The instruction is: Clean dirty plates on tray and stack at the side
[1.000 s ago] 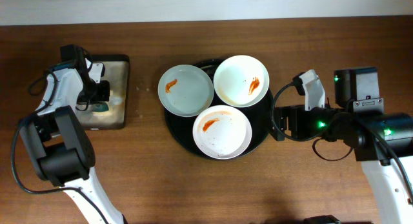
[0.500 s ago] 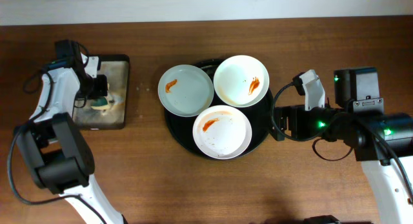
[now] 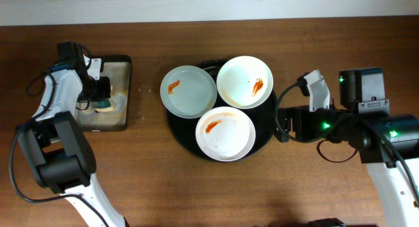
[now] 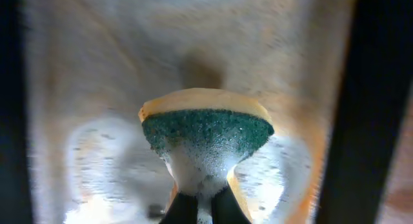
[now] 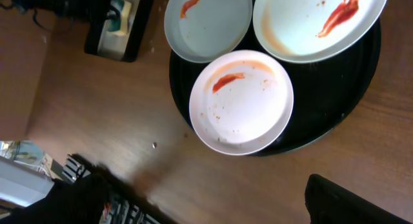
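Three plates [image 3: 226, 133] to scrub: left gripper [image 4: 197, 208] clamped on sponge [image 4: 206, 130], right gripper [image 3: 283, 124] apart; lift clear of sponge tray [image 3: 121, 89] first.

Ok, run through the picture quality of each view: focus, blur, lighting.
Overhead: sharp and evenly lit, with no glare on the plates. Left wrist: the sponge is fairly crisp, but the wet surface behind it is smeared and blurred, and dark bars close in both sides. Right wrist: tilted view, plates sharp, while the bottom edge goes dark and soft.
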